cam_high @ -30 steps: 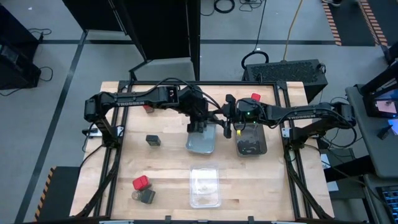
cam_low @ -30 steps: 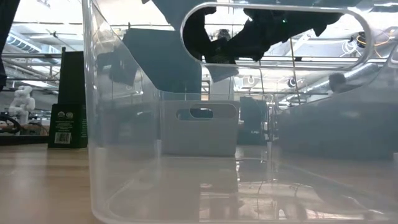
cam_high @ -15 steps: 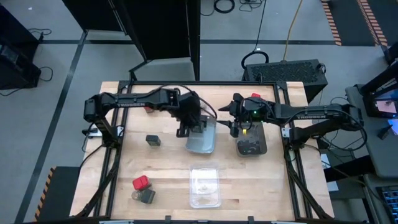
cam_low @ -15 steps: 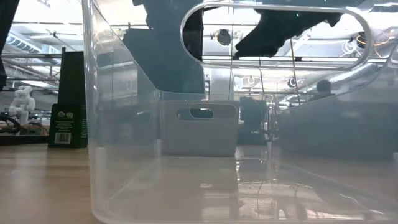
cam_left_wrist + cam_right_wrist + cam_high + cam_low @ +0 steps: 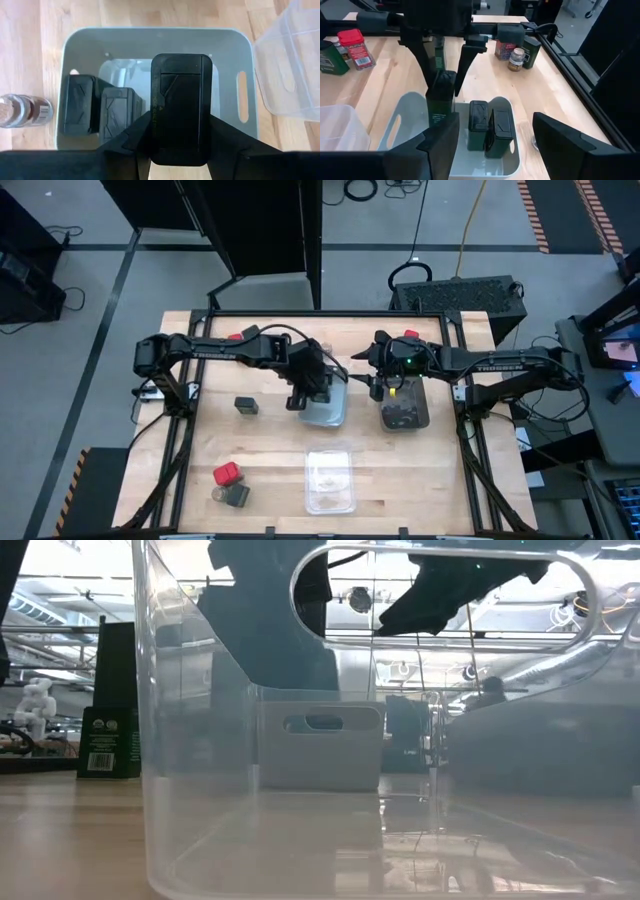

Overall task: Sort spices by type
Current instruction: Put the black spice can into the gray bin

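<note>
My left gripper (image 5: 308, 392) is shut on a dark block spice (image 5: 180, 90) and hangs over the light grey tray (image 5: 328, 412). Two more dark blocks (image 5: 77, 105) (image 5: 120, 110) stand in that tray. My right gripper (image 5: 502, 145) stands open just right of it, above the dark smoky tray (image 5: 403, 412), with nothing between its fingers. A jar (image 5: 25, 110) lies on the wood beside the grey tray. A dark block (image 5: 245, 406), a red block (image 5: 228, 473) and a jar (image 5: 235, 495) sit at the table's left. My left gripper pinches the dark block's upper end (image 5: 442, 80) between its two fingers (image 5: 462, 60), one on each long side (image 5: 157, 125). The fingers come from above, slanting down. The block hangs upright over the grey tray; my right finger hides its lower end.
A clear tray (image 5: 330, 480) stands near the front edge, its wall (image 5: 200, 740) filling the low view. Red blocks (image 5: 410, 336) (image 5: 235, 337) stand at the far edge. More containers (image 5: 518, 57) (image 5: 355, 47) show on the wood beyond the grey tray.
My left gripper has sunk toward the grey tray with the dark block, tipping steeper downward. My right gripper has drawn back from it toward the table's right and now keeps still.
</note>
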Robot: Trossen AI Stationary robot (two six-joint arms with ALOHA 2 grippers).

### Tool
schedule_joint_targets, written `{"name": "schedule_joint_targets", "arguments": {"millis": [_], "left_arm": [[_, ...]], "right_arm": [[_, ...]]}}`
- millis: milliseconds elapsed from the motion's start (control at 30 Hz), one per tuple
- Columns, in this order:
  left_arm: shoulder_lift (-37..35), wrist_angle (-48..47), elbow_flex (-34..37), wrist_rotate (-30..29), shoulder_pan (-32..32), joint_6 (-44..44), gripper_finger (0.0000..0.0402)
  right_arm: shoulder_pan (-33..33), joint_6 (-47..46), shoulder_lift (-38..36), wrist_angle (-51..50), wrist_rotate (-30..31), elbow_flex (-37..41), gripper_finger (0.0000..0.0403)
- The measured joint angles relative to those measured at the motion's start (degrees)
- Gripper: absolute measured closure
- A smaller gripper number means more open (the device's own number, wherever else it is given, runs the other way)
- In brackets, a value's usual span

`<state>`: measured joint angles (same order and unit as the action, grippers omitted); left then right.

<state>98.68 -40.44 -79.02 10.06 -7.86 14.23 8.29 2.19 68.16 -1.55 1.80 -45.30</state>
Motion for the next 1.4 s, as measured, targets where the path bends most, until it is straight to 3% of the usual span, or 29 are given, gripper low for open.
{"name": "schedule_joint_targets", "arguments": {"millis": [233,567,900,1400], "left_arm": [[2.2,-0.3,0.0,-0.3,0.0,0.2,0.0258],[6.8,0.3,0.0,-5.4,0.0,1.8,0.0258],[7.0,-1.5,0.0,-10.1,0.0,3.5,0.0258],[7.0,-0.4,0.0,-10.4,0.0,5.8,0.0241]], "right_arm": [[0.0,-0.2,0.0,0.1,0.0,0.0,0.0165],[0.0,-0.5,0.0,0.1,0.0,0.0,0.0165],[0.0,-0.2,0.0,0.0,0.0,0.0,0.0165],[0.0,-0.5,0.0,0.0,0.0,0.0,0.0165]]}}
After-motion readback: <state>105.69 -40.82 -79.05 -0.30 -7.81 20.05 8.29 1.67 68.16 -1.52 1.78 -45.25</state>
